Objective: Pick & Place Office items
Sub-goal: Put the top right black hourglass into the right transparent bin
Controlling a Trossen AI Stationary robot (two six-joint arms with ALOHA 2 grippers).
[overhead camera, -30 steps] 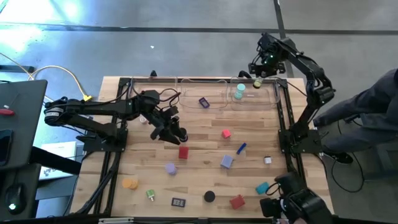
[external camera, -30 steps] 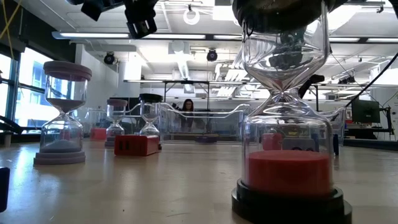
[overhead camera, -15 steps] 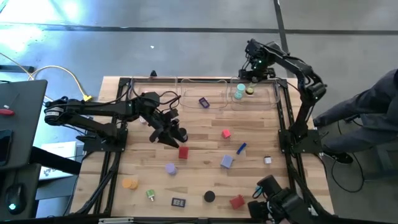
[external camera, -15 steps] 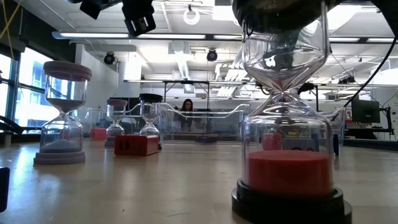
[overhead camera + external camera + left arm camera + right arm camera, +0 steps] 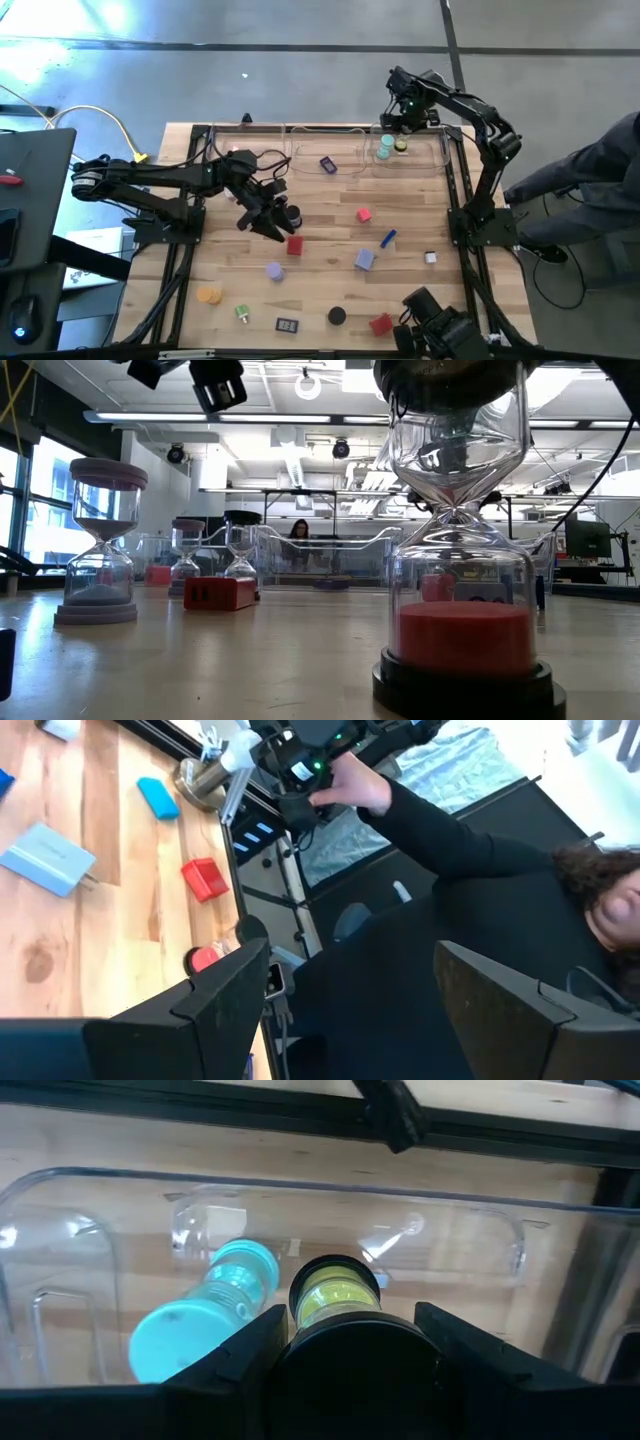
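My right gripper [image 5: 350, 1342] hangs over the clear tray [image 5: 560, 1230] at the table's far right and is shut on a small sand timer with black caps and yellow-green sand [image 5: 335, 1295]. A teal timer [image 5: 210, 1305] lies in the same tray beside it. In the high view the yellow timer [image 5: 401, 146] shows just below my right gripper [image 5: 401, 133]. My left gripper [image 5: 272, 226] stands open above the table's middle left with nothing between its fingers [image 5: 230, 995]. A red block [image 5: 295, 245] lies on the wood just beside it. My right gripper pinches the yellow timer's near black cap [image 5: 350, 1360] between its two fingers, which come from above and point down. The timer stands on end below the fingers, inside the tray. Whether its lower cap rests on the tray floor, I cannot tell.
Loose items lie on the wood: a small red block [image 5: 364, 214], a blue stick [image 5: 388, 238], a lavender block [image 5: 365, 260], an orange cap [image 5: 208, 295] and a black cap [image 5: 337, 316]. A purple piece [image 5: 328, 165] lies in the far tray. A person's dark trouser legs show beyond the right edge.
My right gripper has gone toward the table's left edge and down a little, carrying the yellow timer from the tray's far right corner to a spot beside the teal timer. The timer stays on end below the fingers.
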